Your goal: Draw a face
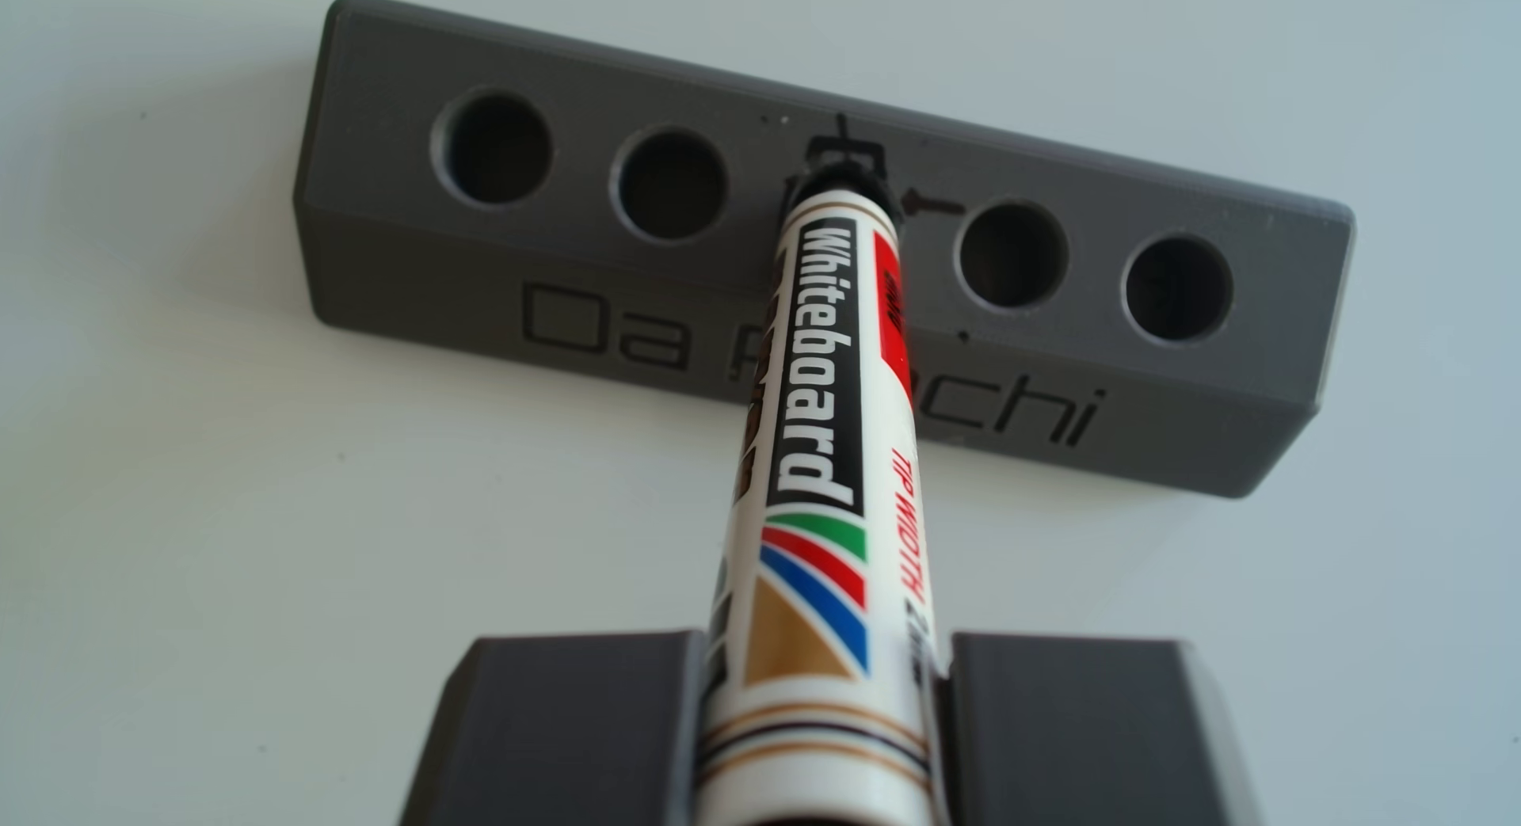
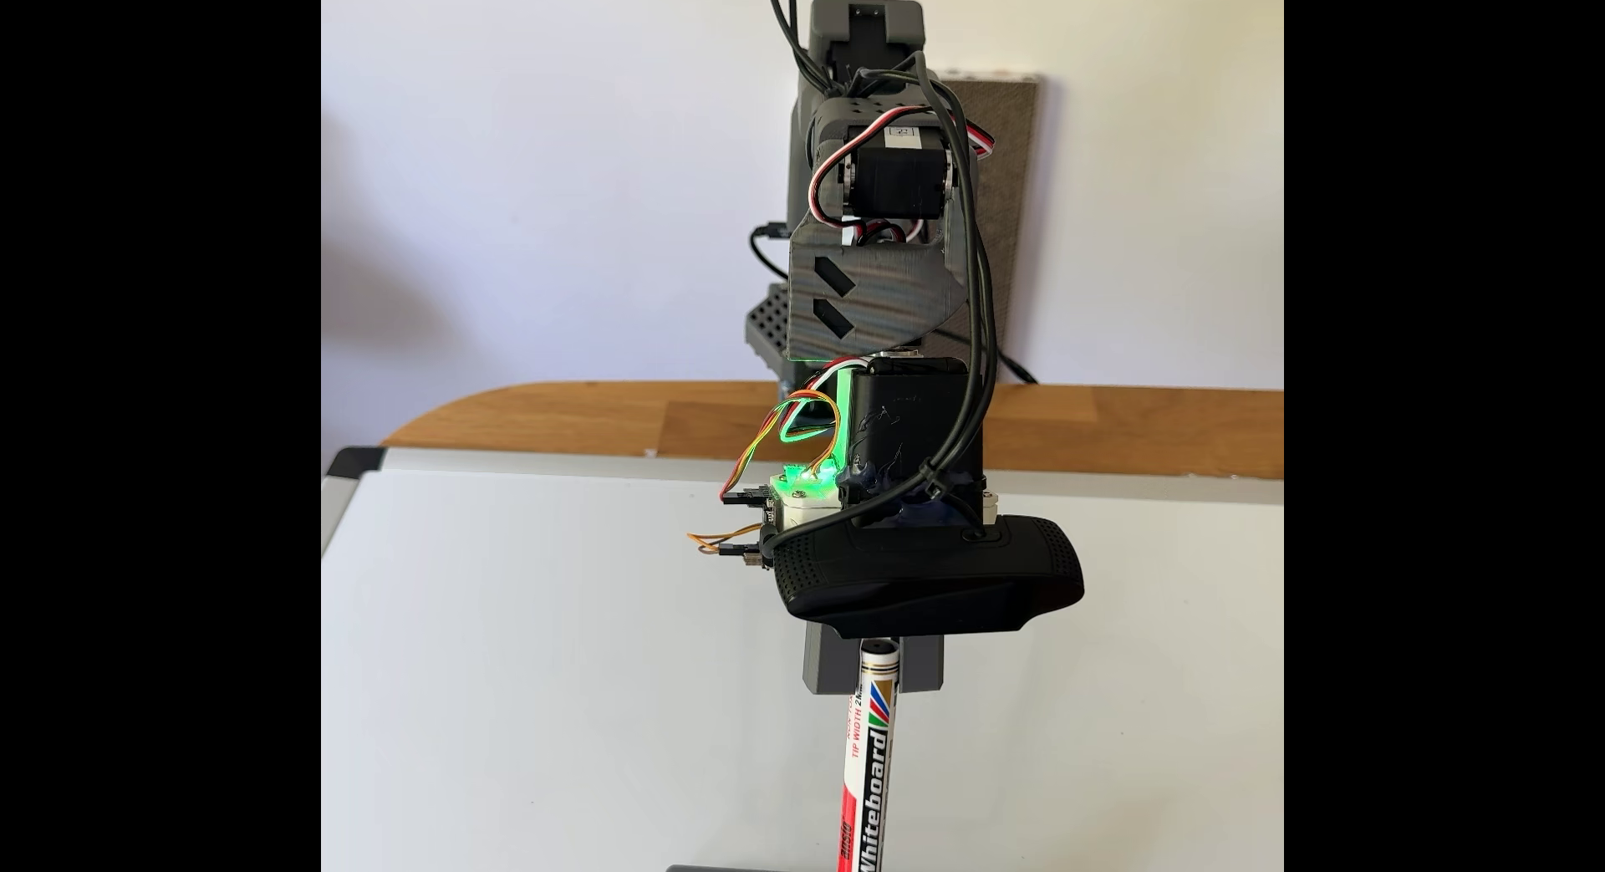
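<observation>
Your white dry-erase board [image 2: 538, 664] carries no drawn lines in the stretch that shows in the fixed view, so I judge the face not yet begun. Take the long grey plastic marker holder with five round holes [image 1: 576, 291] as your landmark: it rests on the board, and the white-barrelled whiteboard marker with the black label [image 1: 823, 431] has its front end sunk in the holder's middle hole, the other four standing empty.

The risk is a crooked pull. If you draw the marker out along any line but the hole's own axis, the barrel could bind on the rim and drag the light holder with it, or slip within the grip and upset your pen angle for drawing.

The grey two-block pincer [image 1: 823, 735] sits well back from the holder, squeezing the marker's rear barrel from both sides, the marker running forward from it to the hole.
</observation>
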Robot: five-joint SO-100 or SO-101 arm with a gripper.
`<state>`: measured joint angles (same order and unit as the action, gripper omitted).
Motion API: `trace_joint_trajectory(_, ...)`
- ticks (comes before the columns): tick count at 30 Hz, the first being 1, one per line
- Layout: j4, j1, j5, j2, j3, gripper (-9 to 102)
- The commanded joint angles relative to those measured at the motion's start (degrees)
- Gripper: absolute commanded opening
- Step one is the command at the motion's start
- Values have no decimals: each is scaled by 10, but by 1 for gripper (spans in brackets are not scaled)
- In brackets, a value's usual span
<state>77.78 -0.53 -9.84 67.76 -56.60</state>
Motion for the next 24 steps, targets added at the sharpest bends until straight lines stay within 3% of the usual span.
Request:
trace_joint_trajectory(1, 9, 2, 5, 44, 11, -1)
trace_joint_trajectory(24, 33, -2, 3, 116, 22, -1)
